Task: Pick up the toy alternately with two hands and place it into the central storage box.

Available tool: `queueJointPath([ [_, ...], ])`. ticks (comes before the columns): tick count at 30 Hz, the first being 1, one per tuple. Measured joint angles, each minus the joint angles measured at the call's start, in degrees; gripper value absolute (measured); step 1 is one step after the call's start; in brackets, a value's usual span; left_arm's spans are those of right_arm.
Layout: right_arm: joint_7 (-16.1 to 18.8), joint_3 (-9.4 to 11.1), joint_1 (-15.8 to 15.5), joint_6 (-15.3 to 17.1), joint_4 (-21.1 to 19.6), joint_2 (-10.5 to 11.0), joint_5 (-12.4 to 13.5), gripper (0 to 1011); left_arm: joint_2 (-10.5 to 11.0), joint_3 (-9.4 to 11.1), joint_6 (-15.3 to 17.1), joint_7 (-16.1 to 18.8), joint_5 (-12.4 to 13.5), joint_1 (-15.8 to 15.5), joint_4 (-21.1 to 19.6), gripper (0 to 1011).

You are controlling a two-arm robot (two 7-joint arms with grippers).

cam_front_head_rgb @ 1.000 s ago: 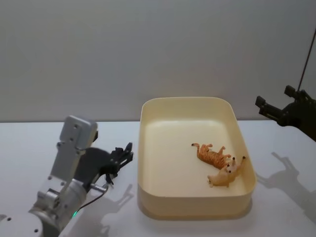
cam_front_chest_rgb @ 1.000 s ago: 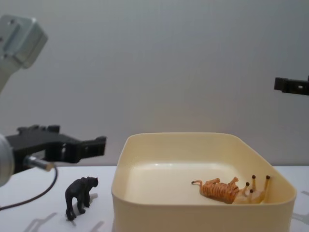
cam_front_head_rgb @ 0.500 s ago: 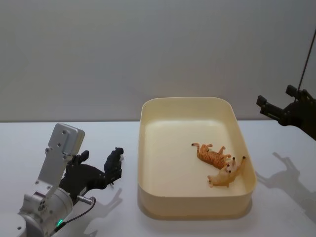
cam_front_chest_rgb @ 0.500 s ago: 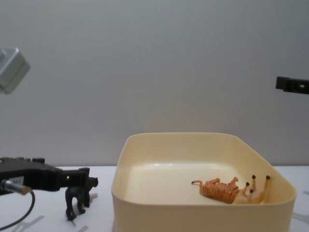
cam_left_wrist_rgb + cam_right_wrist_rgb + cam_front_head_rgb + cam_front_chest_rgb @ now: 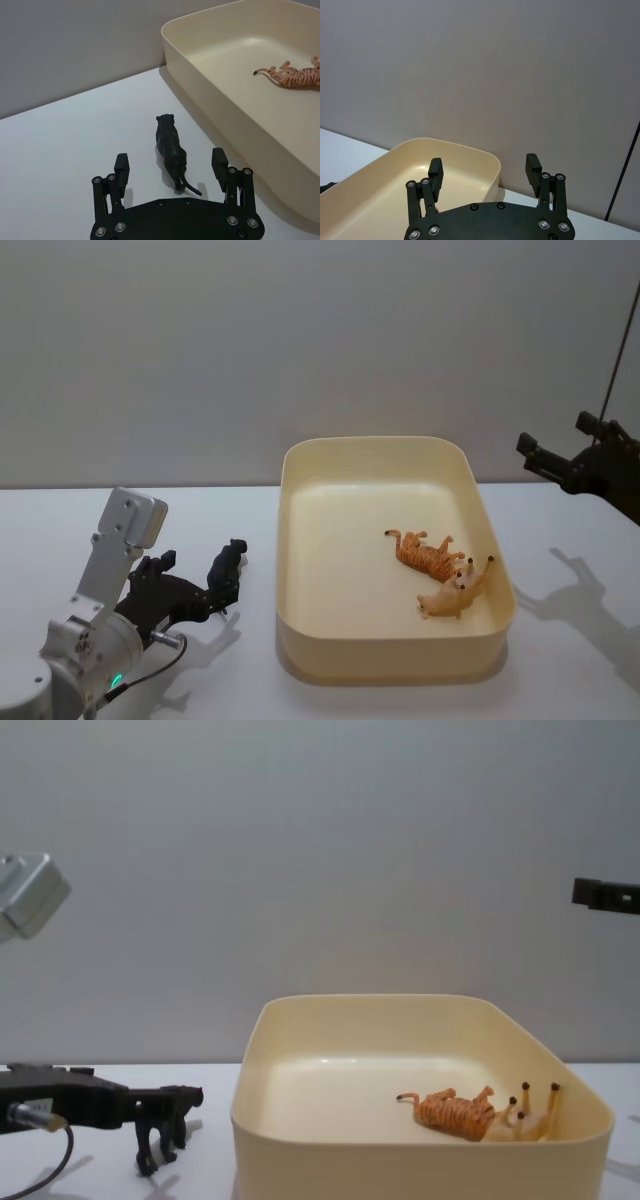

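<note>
Your left gripper has its jaws spread either side of the black toy, with bare table beyond the left one. The storage box wall rises near one jaw. Inside the box the left floor lies free, while the tiger and giraffe occupy the right.

A white table meets a plain grey wall, a thin black rod slanting at the right edge.

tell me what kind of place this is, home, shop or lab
Most likely a robot test bench in a lab: a white table against a plain grey wall, a black angular left gripper and right gripper, and a cream-yellow plastic tub holding an orange striped toy tiger.
</note>
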Motion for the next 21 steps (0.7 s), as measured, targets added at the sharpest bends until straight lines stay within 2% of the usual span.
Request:
queueJointPath([
  [21,0.01,-0.01,0.0,0.01,0.01,0.0,0.0,1001,-4.33,0.51,0.7,-5.27,1.77,-5.83,9.0,1001],
])
